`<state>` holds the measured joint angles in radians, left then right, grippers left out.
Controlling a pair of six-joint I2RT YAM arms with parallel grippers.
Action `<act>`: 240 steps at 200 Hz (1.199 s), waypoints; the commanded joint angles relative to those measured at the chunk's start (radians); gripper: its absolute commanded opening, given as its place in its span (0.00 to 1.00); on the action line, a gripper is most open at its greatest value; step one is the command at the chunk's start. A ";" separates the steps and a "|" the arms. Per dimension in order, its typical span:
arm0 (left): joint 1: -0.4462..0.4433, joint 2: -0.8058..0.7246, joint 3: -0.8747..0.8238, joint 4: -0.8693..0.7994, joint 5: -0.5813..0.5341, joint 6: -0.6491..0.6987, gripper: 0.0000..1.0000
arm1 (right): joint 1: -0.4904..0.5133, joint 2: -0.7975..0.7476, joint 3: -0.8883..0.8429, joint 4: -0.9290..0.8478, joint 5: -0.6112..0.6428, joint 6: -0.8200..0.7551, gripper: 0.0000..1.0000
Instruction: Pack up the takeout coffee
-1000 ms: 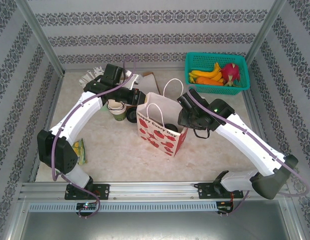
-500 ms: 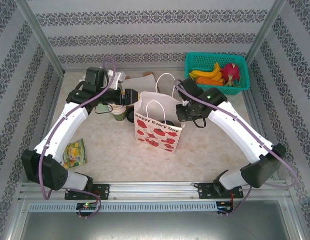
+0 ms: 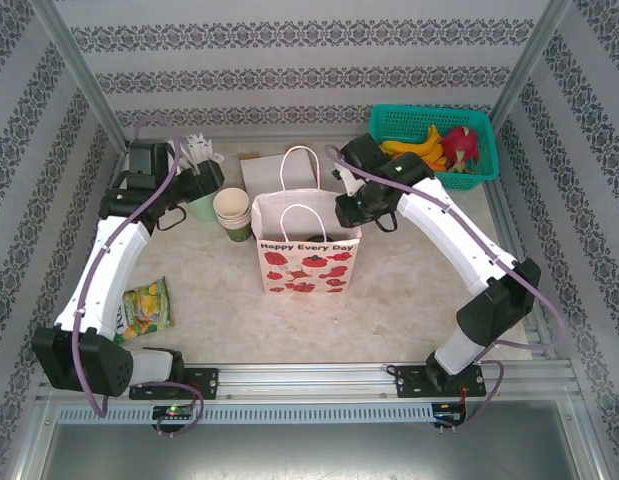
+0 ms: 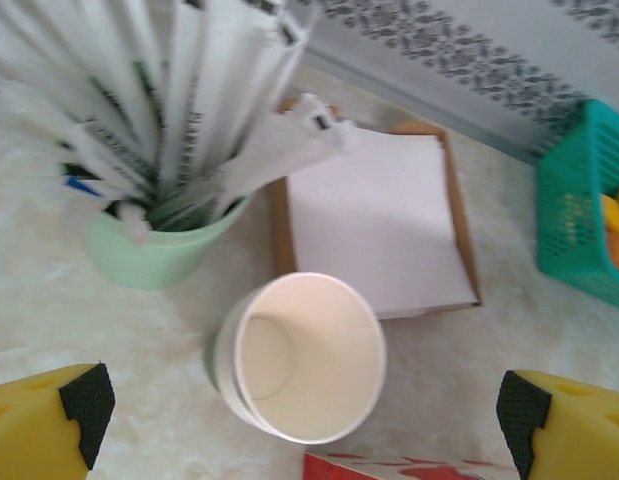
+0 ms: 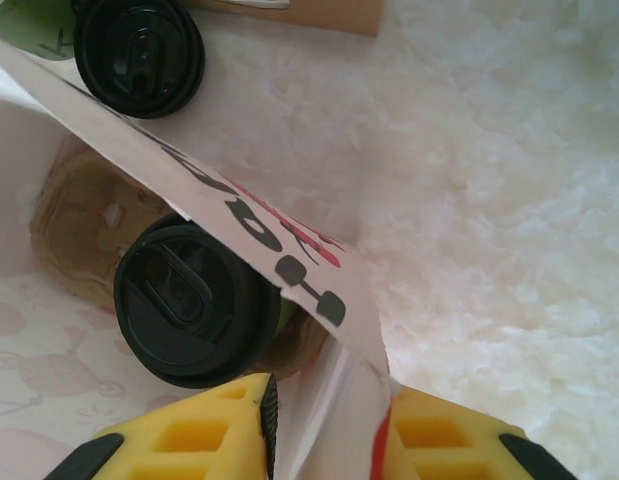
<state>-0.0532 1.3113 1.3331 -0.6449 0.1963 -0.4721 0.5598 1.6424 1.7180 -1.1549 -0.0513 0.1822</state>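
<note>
Coffee [image 5: 189, 305]: a cup under a round black lid. It stands inside the bag [image 3: 307, 262], seated in a brown pulp carrier [image 5: 74, 215], close to the wall that the right gripper straddles.
Second coffee [image 5: 139, 55]: another black lid with a little green beside it. It is across the bag's printed wall from the first, near the tray's brown edge. I cannot tell whether it is inside or outside the bag.
Bag: white paper with red kitchenware and "Happy Every Day". It stands upright mid-table with its mouth open and both loop handles standing.
Right gripper [image 5: 329, 390]: at the bag's right rear top corner. Its yellow fingers [image 5: 189, 440] are close together with the rim between them, part open around it.
Left gripper [image 4: 304, 400]: released, with black pads [image 4: 84, 400] spread wide. It hovers above the stack and holds nothing.
Stack [image 4: 299, 355]: lidless green cups with cream insides, upright, just left of the bag.
Stick cup [image 4: 164, 255]: pale green and full of white wrapped sticks. It is left and rearward of the stack, near it but apart.
Tray [image 4: 374, 225]: shallow and brown, holding white napkins, behind the stack and the bag.
Basket [image 3: 419, 111]: teal, in the rear right corner, holding bananas and a pink fruit.
Packet [image 3: 144, 305]: green and yellow, lying flat by the left arm, well apart from the bag.
</note>
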 commanded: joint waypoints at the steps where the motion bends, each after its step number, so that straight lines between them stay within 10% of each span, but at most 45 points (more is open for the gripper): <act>1: 0.009 0.031 0.045 -0.040 -0.029 0.051 0.98 | -0.006 0.012 0.037 0.010 -0.033 -0.013 0.30; 101: 0.007 0.181 0.072 0.213 -0.079 0.248 0.63 | -0.011 -0.273 -0.133 0.397 0.131 0.063 0.98; 161: 0.007 0.220 0.034 0.328 -0.137 0.286 0.49 | -0.036 -0.528 -0.517 0.936 0.335 0.174 0.98; 240: 0.006 0.304 0.101 0.310 -0.127 0.313 0.22 | -0.048 -0.540 -0.537 0.908 0.315 0.192 0.98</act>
<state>-0.0505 1.6199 1.3994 -0.3653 0.0734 -0.1848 0.5190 1.1168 1.1881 -0.2855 0.2455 0.3508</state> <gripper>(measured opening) 0.273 0.980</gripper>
